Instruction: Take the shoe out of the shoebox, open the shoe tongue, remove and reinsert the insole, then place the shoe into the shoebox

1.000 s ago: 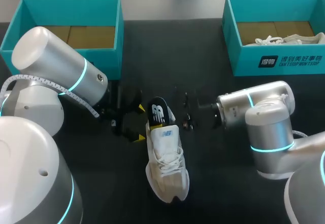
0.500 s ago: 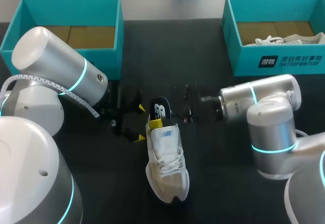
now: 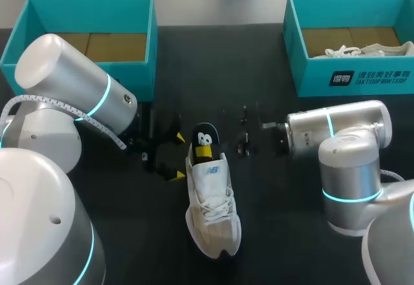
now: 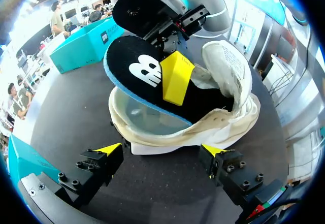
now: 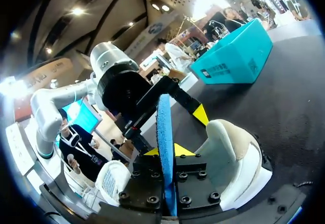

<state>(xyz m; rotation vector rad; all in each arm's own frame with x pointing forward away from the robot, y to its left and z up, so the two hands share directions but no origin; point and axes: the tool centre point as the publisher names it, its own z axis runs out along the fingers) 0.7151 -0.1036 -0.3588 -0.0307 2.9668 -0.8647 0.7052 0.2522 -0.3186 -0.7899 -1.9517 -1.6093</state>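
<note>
Mid-worktop (image 3: 278,233), toe toward 6 o'clock: cream mesh shoe (image 3: 212,211) with white laces and a soft padded collar. Rising from its heel at 12 o'clock, flat black insole (image 3: 205,138) with blue foam edge, clamped between right hand (image 5: 167,151)'s yellow tips. At the heel's 9 o'clock, left hand (image 4: 161,149), fingers spread apart.

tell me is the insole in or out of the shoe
Partly out: the insole rises heel-end up out of the shoe, pinched in the right gripper, its front end sloping down inside.

Cream shoe (image 3: 210,215), black blue-edged insole (image 3: 206,134)
</note>
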